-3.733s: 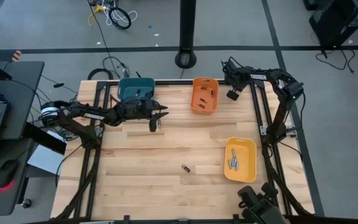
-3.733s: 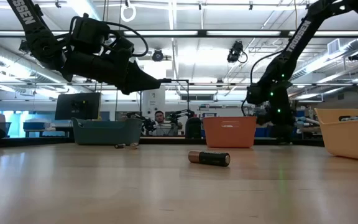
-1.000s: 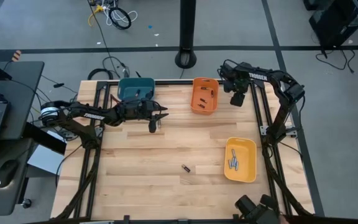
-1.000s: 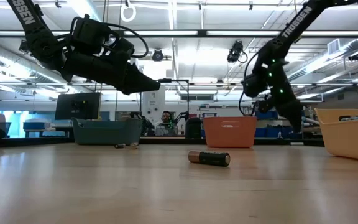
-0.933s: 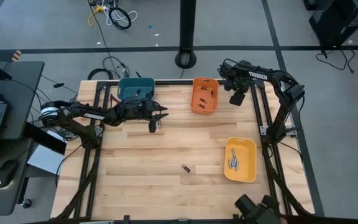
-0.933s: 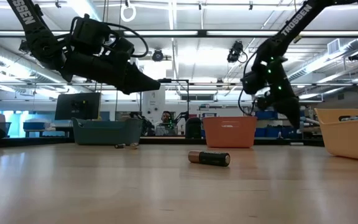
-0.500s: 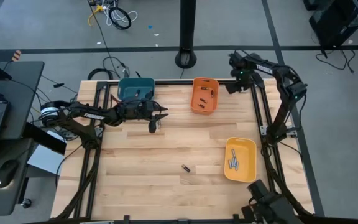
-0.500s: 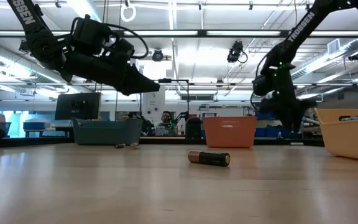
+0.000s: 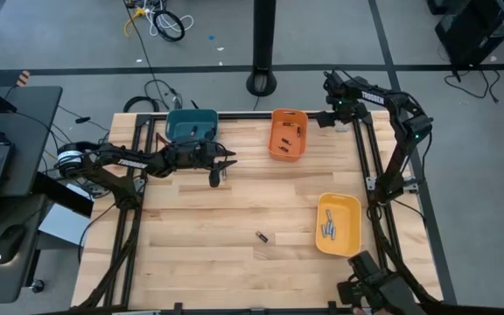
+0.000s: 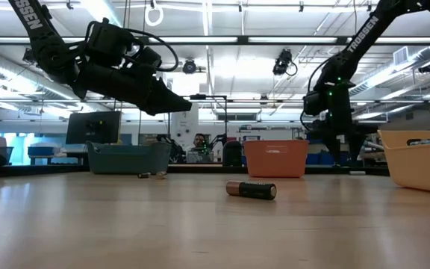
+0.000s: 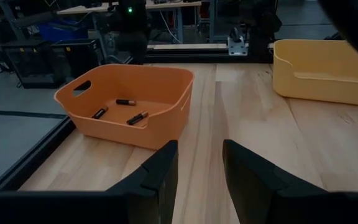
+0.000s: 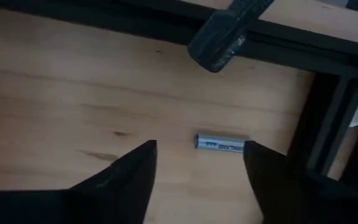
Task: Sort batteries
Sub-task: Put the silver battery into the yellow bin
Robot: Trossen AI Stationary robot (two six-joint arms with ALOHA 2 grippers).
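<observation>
Hovering at the far right corner of the table, the right gripper (image 12: 197, 171) has its fingers spread wide and empty, with a silvery-blue battery (image 12: 220, 142) lying on the wood just ahead of the fingertips and between their lines, close to the black frame rail (image 12: 316, 118). To take it well, I would turn the gripper about a quarter turn, then bring the fingers straight down so they straddle the cell across its short width, mindful that the rail stands just beside one finger and leaves little room; closing slowly should keep the round cell from rolling out.

The left gripper (image 11: 197, 165) waits above the table near the teal bin (image 9: 191, 124), its fingers parted around nothing, the orange bin (image 11: 129, 106) well ahead of them.

Counted: three bins, teal, orange and yellow bin (image 9: 338, 225). Three batteries show in the orange bin in the left wrist view; a few lie in the yellow one, too small to count. Loose on the wood are a copper-and-black battery (image 10: 251, 190) in the table's middle, a small one (image 10: 143, 175) near the teal bin, and the one by the right fingers.
</observation>
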